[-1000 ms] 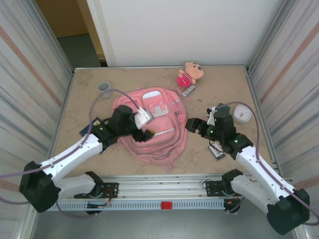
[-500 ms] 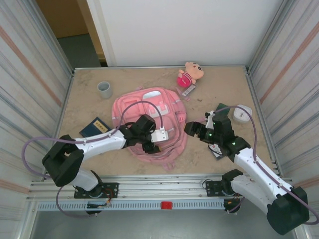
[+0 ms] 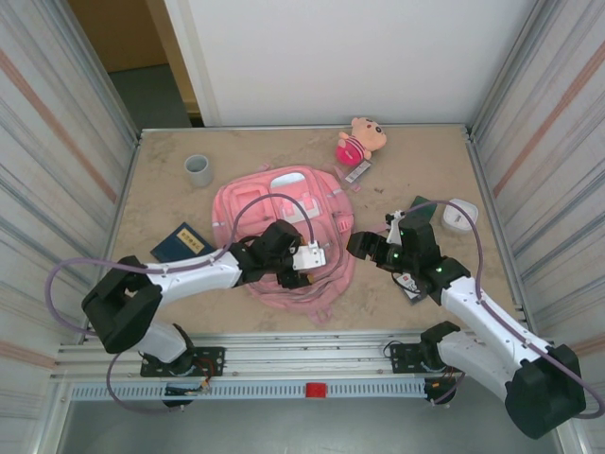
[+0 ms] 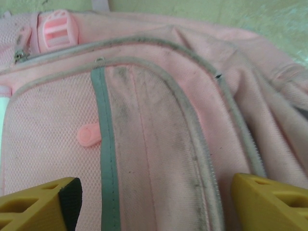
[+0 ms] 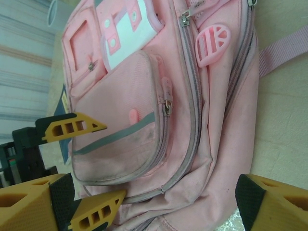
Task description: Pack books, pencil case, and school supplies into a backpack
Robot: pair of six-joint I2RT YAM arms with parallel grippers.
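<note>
Backpack (image 3: 284,194) looks zipped with book (image 3: 181,242) outside, so I guess nothing's packed; left gripper (image 4: 154,199) and right gripper (image 5: 154,202) are spread apart, empty.

The pink backpack (image 3: 248,201) lies flat mid-table, front pockets up, with a navy book (image 3: 180,243) near its left and a black supply piece (image 3: 413,288) to its right.

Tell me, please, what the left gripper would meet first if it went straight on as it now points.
The left gripper, jaws open, points at the backpack; it would probably first meet the fabric of its front pocket, which looks close, though depth is unclear.
</note>
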